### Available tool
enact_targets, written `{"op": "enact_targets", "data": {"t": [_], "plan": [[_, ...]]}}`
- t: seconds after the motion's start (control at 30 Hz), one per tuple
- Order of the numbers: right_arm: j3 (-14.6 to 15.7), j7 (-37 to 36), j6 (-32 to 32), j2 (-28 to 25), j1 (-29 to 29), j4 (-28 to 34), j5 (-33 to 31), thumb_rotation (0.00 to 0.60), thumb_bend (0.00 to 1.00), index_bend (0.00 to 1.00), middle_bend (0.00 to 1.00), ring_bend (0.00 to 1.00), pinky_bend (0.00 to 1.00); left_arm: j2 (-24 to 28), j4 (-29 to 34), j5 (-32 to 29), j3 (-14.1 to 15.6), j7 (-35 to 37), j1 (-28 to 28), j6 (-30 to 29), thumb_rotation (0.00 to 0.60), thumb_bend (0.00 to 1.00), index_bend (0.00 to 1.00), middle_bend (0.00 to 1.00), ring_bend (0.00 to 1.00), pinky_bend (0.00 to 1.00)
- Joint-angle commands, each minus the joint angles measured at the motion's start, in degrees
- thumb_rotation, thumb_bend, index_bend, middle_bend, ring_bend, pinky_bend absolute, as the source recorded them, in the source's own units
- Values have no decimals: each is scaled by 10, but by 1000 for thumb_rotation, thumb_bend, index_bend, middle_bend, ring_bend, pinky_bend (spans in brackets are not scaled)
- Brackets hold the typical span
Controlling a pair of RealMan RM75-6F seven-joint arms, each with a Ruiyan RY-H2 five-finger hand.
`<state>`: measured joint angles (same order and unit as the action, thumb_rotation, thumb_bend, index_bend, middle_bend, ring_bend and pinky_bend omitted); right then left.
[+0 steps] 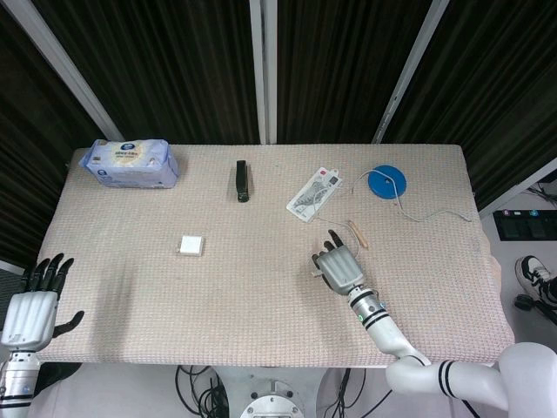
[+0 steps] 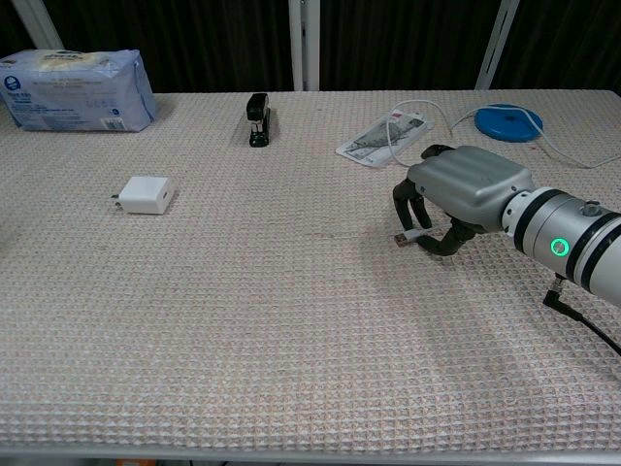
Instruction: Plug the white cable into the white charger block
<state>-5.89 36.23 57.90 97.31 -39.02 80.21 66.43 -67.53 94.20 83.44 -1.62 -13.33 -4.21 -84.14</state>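
The white charger block [image 1: 191,245] [image 2: 145,194] lies flat on the mat, left of centre, prongs pointing left. My right hand [image 1: 338,266] [image 2: 456,198] hovers low over the mat right of centre, fingers curled down, pinching the plug end of the white cable [image 2: 406,234]. The cable [image 2: 417,126] runs back from under the hand, over the paper packet toward the blue disc. My left hand [image 1: 35,305] hangs off the table's front left corner, fingers spread, holding nothing; the chest view does not show it.
A black stapler [image 1: 242,181] [image 2: 257,118] and a wet-wipes pack [image 1: 130,163] [image 2: 76,89] sit at the back. A printed packet [image 1: 313,193] [image 2: 384,138] and blue disc [image 1: 386,183] [image 2: 508,121] lie back right.
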Motion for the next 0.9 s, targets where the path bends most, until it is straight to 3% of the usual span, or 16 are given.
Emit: {"op": "enact_targets", "data": {"t": [0.03, 0.2, 0.43, 0.57, 0.9], "plan": [[1, -8, 4, -4, 2, 2, 6, 600, 332, 596, 541, 249, 77, 5, 4, 5, -1, -4, -6, 5, 600, 173, 73, 1, 0, 0], [-1, -29, 16, -15, 8, 12, 18, 600, 333, 598, 543, 252, 77, 19, 16, 20, -9, -2, -31, 29, 600, 173, 73, 1, 0, 0], [-23, -60, 41, -67, 16, 60, 34, 600, 332, 599, 543, 250, 77, 20, 0, 14, -41, 63, -122, 143, 600, 170, 88, 10, 0, 0], [-43, -58, 54, -113, 19, 105, 29, 600, 332, 601, 542, 247, 78, -4, -38, -11, -67, 91, -197, 243, 600, 169, 111, 52, 0, 0], [-65, -50, 72, -178, 25, 165, 9, 600, 332, 601, 540, 247, 77, -115, -173, -114, -103, 41, -331, 400, 600, 180, 153, 94, 0, 1]]}}
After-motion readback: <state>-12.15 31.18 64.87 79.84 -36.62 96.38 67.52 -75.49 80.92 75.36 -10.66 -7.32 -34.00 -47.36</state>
